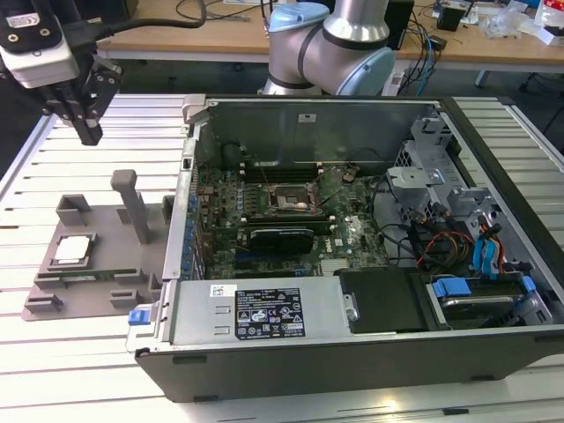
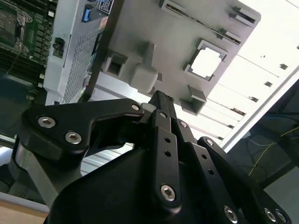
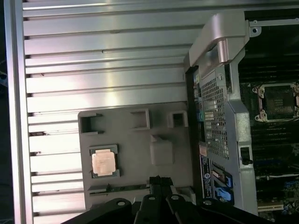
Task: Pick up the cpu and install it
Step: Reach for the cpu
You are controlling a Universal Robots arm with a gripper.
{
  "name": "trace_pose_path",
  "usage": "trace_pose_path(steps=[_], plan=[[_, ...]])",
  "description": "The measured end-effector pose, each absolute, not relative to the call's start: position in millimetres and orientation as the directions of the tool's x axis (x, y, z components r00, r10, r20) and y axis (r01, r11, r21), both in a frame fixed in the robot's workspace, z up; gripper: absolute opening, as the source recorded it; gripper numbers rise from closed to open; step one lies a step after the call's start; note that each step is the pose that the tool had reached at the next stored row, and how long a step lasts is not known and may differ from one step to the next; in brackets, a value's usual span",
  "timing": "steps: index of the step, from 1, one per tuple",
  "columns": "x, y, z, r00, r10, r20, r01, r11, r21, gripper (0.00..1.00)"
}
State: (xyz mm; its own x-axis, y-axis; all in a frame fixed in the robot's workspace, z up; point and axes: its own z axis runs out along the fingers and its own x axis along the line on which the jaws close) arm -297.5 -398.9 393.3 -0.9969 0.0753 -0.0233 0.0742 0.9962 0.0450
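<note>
Hanging above the far corner of the ribbed silver aluminium table [image 1: 62,361] at the exterior view's left, the black gripper [image 1: 91,134] carries nothing. Its two dark fingers [image 2: 161,109] are pressed together at their tips, with no gap seen between them in either wrist view.

The cpu [image 1: 72,249], a small flat square chip with a silvery-white metal top, lies flat in a square recess of the grey moulded plastic fixture tray [image 1: 106,242]. In the exterior view, the gripper is well apart from the chip and higher than it. A grey upright post [image 1: 132,207] stands on the same tray, beside the chip. In the first wrist view the cpu [image 3: 103,162] sits near the joined fingertips [image 3: 157,179], which show at the picture's edge.

Just beside the tray, toward the exterior view's right, lies the open dark grey metal computer case [image 1: 264,352] with its green motherboard exposed. On that board the dark square socket with a metal frame [image 1: 291,201] holds no chip.
</note>
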Motion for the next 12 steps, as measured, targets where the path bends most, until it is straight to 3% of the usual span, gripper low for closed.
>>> trace_pose_path(steps=[12], plan=[[-342.9,-398.9,393.3,-0.997,0.075,-0.023,0.074,0.996,0.045,0.11]])
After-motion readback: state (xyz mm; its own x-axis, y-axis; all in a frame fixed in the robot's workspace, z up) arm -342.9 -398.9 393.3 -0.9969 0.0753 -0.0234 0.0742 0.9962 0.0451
